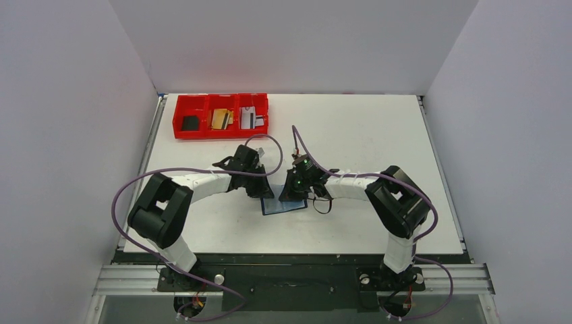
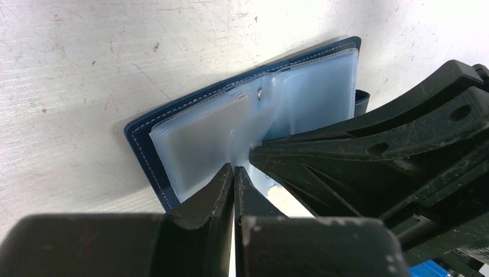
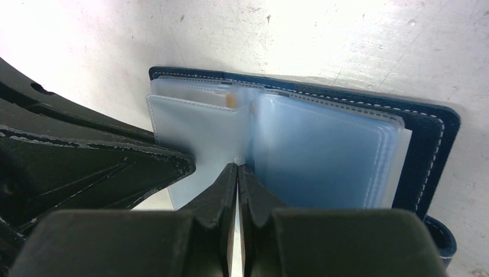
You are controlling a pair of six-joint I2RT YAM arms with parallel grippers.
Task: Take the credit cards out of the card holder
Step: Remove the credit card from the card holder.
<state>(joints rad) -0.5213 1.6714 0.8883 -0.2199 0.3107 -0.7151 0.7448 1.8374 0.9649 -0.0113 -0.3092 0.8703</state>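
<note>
The dark navy card holder [image 1: 283, 206] lies open on the table between the arms, its frosted blue-grey sleeves [image 2: 202, 135] fanned up. My left gripper [image 2: 234, 168] is shut, its tips against the near edge of the sleeves. My right gripper [image 3: 237, 167] is shut too, tips at the fold between the sleeves [image 3: 323, 150]. Nothing shows between either pair of jaws. A small tan edge [image 3: 230, 100] shows inside a back sleeve. A black card [image 1: 191, 122], a tan-gold card [image 1: 220, 119] and a silvery card [image 1: 250, 118] lie in the red tray.
The red three-compartment tray [image 1: 202, 133] stands at the table's far left. Each gripper's black finger crowds the other's wrist view: right finger [image 2: 357, 156], left finger [image 3: 86, 167]. White walls enclose the table on three sides.
</note>
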